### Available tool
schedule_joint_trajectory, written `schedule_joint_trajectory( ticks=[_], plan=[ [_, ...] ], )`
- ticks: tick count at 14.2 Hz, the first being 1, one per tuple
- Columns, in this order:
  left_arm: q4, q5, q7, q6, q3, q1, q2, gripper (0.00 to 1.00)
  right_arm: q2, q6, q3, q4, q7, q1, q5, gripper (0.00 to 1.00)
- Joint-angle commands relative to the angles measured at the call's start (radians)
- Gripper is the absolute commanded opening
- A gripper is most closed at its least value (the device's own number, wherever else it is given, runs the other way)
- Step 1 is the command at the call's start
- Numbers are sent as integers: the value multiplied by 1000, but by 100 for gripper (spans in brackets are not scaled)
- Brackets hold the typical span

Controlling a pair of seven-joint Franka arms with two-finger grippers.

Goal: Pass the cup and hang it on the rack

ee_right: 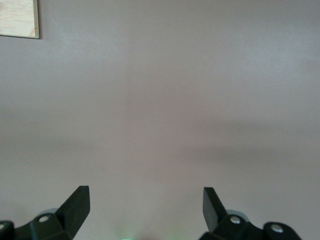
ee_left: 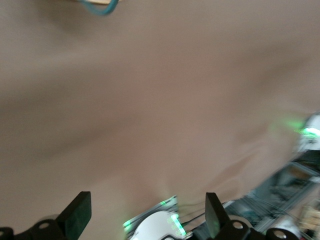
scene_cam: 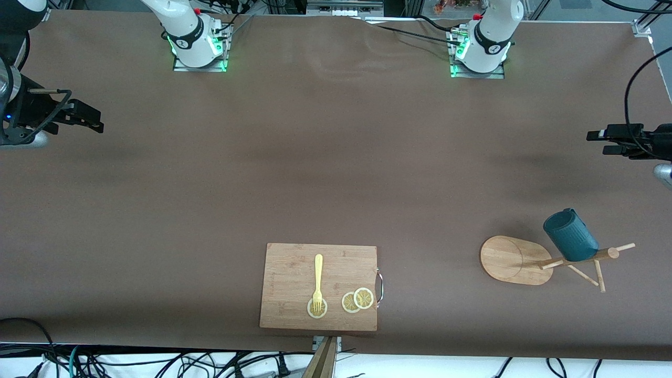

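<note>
The dark teal ribbed cup hangs on a peg of the light wooden rack, up by the post's top, at the left arm's end of the table and near the front camera. A sliver of the cup's handle shows at the edge of the left wrist view. My left gripper is open and empty, up in the air off the table's left-arm end, well apart from the cup. My right gripper is open and empty over the table's right-arm end.
A bamboo cutting board lies at the table's front edge in the middle, with a yellow fork and lemon slices on it. Its corner shows in the right wrist view. The arm bases stand along the back edge.
</note>
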Motion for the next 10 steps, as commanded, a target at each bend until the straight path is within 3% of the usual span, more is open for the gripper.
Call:
schedule_joint_trajectory(
  ticks=[1,4,10],
  plan=[
    [96,177,-185,11,-63,-83,1,100,-3,-17,2,14,-8,-1,13,100],
    [100,324,-395,54,-132,-179,-53,100,-1,-17,2,14,-8,-1,11,100],
    [128,312,-443,45,-191,-182,-168,100,-1,-15,2,14,-10,-1,11,100]
  ],
)
